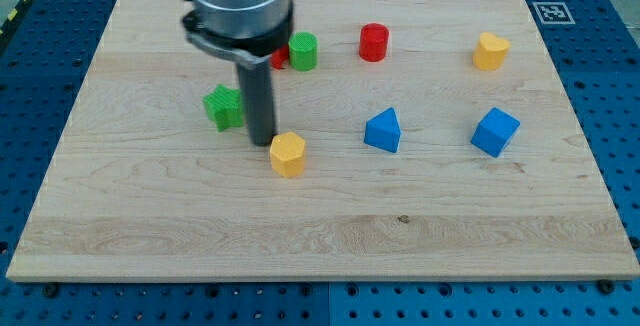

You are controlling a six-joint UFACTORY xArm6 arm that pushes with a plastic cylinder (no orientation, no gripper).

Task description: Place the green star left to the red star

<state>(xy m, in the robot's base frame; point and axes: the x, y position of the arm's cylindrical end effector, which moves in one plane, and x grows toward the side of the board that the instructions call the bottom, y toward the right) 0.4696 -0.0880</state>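
Observation:
The green star (224,106) lies on the wooden board (150,226), left of centre. The red star (279,60) is up and to the right of it, mostly hidden behind my arm and touching or nearly touching a green cylinder (304,52). My tip (262,142) rests on the board just right of and slightly below the green star, close to the upper left of a yellow hexagon block (287,153). The rod's side stands close to the green star's right edge; I cannot tell if they touch.
A red cylinder (373,42) and a yellow heart-like block (490,52) sit near the view's top right. A blue triangular block (383,130) and a blue cube (495,131) lie at the middle right.

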